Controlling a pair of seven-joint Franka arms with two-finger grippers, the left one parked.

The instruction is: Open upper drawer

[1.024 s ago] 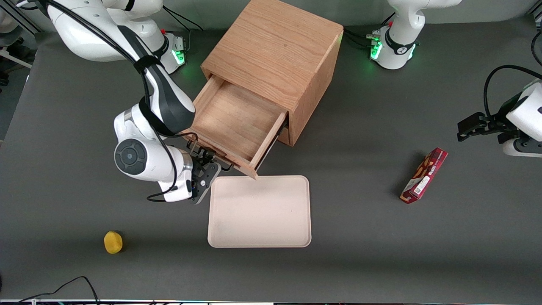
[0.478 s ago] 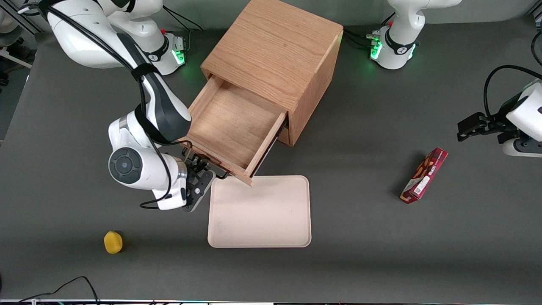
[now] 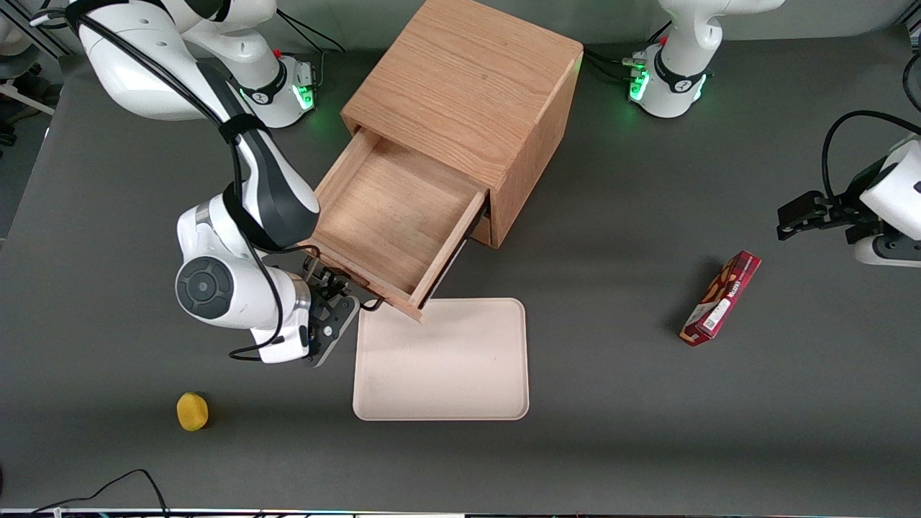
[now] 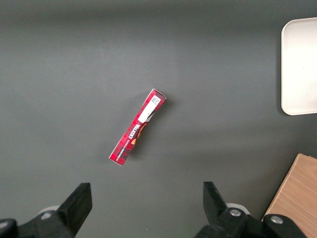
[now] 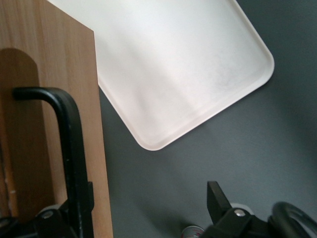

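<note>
The upper drawer (image 3: 388, 216) of the cube-shaped oak cabinet (image 3: 468, 93) stands pulled far out, its plain wooden box interior bare. My right gripper (image 3: 344, 296) sits at the drawer's front, at its thin black bar handle (image 3: 372, 306). In the right wrist view the handle (image 5: 74, 148) runs along the oak drawer front (image 5: 59, 74), right against one finger (image 5: 88, 191). The other finger (image 5: 216, 196) stands far from it over the grey table, so the gripper (image 5: 148, 187) is open. The lower drawer is hidden under the upper one.
A cream tray (image 3: 440, 360) lies just in front of the open drawer, nearer the front camera; it also shows in the right wrist view (image 5: 173, 74). A yellow ball-like object (image 3: 192, 411) lies near the working arm's end. A red box (image 3: 721, 298) lies toward the parked arm's end.
The drawer has slid farther out of the cabinet. My gripper and wrist have moved with its front, away from the cabinet.
</note>
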